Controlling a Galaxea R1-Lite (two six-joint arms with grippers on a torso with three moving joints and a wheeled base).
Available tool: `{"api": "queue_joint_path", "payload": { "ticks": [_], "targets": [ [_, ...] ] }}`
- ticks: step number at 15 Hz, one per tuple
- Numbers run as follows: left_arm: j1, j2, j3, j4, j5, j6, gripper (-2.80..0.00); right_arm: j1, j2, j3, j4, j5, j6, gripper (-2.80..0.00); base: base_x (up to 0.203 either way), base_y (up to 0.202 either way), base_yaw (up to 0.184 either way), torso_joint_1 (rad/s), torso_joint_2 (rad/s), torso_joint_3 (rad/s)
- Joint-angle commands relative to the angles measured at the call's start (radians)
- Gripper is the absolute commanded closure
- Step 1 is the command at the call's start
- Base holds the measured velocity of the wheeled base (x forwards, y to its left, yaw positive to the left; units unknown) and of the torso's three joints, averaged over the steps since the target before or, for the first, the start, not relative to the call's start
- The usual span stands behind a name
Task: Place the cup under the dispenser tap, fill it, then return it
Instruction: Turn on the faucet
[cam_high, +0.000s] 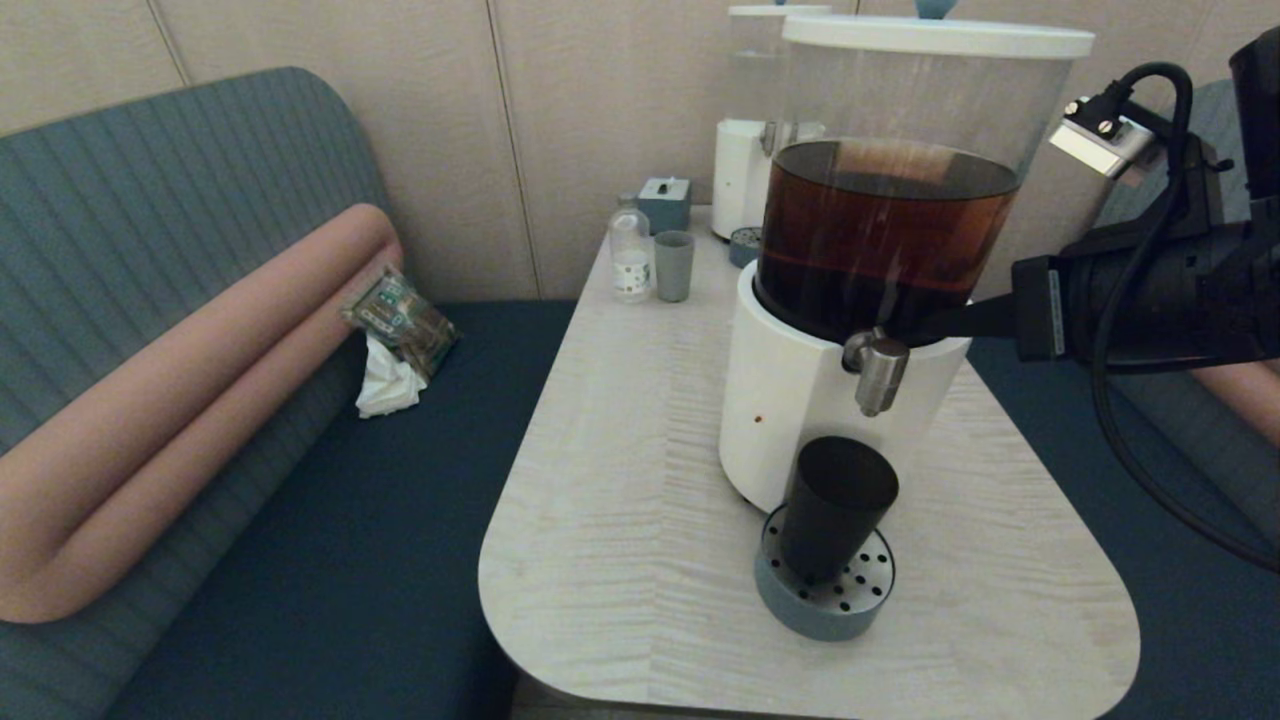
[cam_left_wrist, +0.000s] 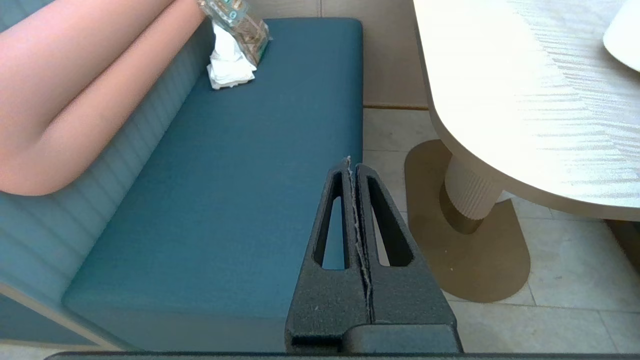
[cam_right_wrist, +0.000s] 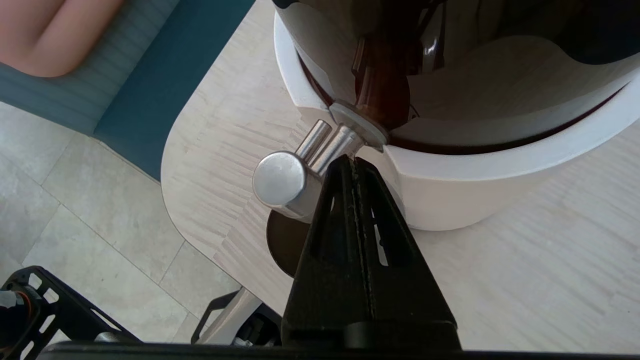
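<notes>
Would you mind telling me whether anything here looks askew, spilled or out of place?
The black cup stands straight on the round drip tray under the tap. On the bench seat, a crumpled white tissue lies loose. No spill shows.

The dispenser tap (cam_high: 877, 368) overhangs the cup (cam_high: 836, 506); bare table (cam_high: 620, 540) lies to its left.

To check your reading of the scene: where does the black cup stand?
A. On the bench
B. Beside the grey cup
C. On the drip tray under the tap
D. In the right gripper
C: the cup stands upright on the drip tray below the tap.
</notes>
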Motion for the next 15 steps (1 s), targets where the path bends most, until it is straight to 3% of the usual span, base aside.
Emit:
{"api": "queue_joint_path", "payload": {
  "ticks": [1, 15],
  "targets": [
    [0.001, 0.002, 0.001, -0.001, 0.0, 0.0, 0.0, 0.002, 0.002, -0.005, 0.002, 0.002, 0.001, 0.0, 0.0, 0.0, 0.0, 0.0, 0.0, 0.0],
    [0.001, 0.002, 0.002, 0.0, 0.0, 0.0, 0.0, -0.013, -0.011, -0.012, -0.013, 0.002, 0.001, 0.0, 0.0, 0.0, 0.0, 0.0, 0.0, 0.0]
  ]
}}
